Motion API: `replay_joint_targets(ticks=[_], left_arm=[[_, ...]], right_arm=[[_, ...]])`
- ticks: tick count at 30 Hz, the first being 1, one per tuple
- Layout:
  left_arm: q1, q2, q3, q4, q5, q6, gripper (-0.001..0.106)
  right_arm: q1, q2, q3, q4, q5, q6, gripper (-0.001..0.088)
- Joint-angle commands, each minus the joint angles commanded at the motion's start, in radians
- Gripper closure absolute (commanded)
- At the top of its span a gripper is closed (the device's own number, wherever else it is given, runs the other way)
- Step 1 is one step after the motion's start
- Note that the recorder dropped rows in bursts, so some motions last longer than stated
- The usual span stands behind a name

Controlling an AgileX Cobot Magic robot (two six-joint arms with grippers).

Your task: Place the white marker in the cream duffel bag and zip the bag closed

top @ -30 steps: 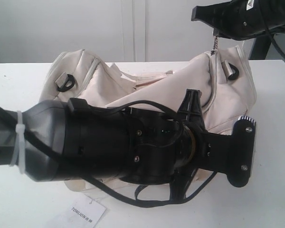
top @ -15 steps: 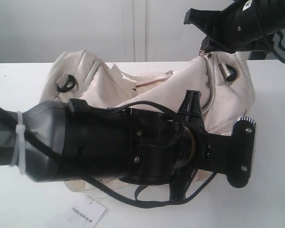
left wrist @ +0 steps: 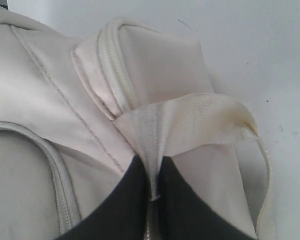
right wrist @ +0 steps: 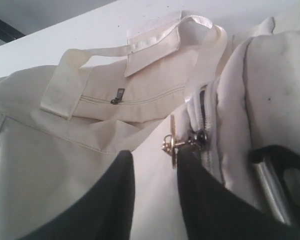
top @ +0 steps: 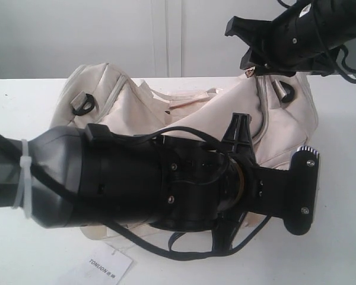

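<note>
The cream duffel bag (top: pixel 184 110) lies on the white table, largely covered in the exterior view by my left arm (top: pixel 166 184). My left gripper (left wrist: pixel 154 195) is shut on a cream fabric tab (left wrist: pixel 155 135) at one end of the bag's zipper. My right gripper (top: pixel 249 44) hovers over the bag's right end. In the right wrist view this gripper (right wrist: pixel 154 155) is open, and the gold ring zipper pull (right wrist: pixel 171 145) sits against the tip of one finger, not clamped. The white marker is out of view.
A white paper tag printed "TONLION" (top: pixel 107 267) lies at the table's front edge. Black end rings (top: pixel 81 107) show on the bag, and its strap handles (right wrist: pixel 140 45) lie across the top above the front pocket zipper (right wrist: pixel 119 95).
My right gripper has opened and let go of the zipper pull, which it held taut above the bag's right end. It has also shifted left and lower. The left arm has not moved.
</note>
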Motion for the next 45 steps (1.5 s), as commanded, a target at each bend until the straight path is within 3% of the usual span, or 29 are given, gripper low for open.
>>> replay_joint_targets(ticks=[7,13,19,25,28,32,35,45], left_arm=[[0.000,0.000,0.000,0.000,0.000,0.000,0.105],[0.000,0.000,0.000,-0.002,0.000,0.000,0.105],[0.000,0.000,0.000,-0.002,0.000,0.000,0.105],[0.000,0.000,0.000,-0.001,-0.003,0.000,0.105],[0.000,0.000,0.000,-0.001,-0.003,0.000,0.094],[0.000,0.000,0.000,-0.001,-0.003,0.000,0.068],[0.000,-0.002,0.000,-0.001,-0.001,-0.002,0.055],[0.000,-0.108,0.000,-0.223,0.029,-0.002,0.051]], right_arm=[[0.000,-0.056,0.000,-0.013,0.116,-0.088,0.0610],[-0.034,-0.113,0.000,-0.032,0.185,-0.092,0.0867],[-0.104,-0.137,0.000,-0.037,0.284,-0.132,0.0868],[-0.121,-0.159,0.002,-0.094,0.332,-0.132,0.0868],[-0.121,-0.166,0.002,-0.095,0.338,-0.132,0.0868],[-0.121,-0.169,0.002,-0.115,0.350,-0.132,0.0868],[-0.121,-0.169,0.002,-0.130,0.352,-0.132,0.0868],[-0.121,-0.169,0.002,-0.130,0.343,-0.132,0.0868]])
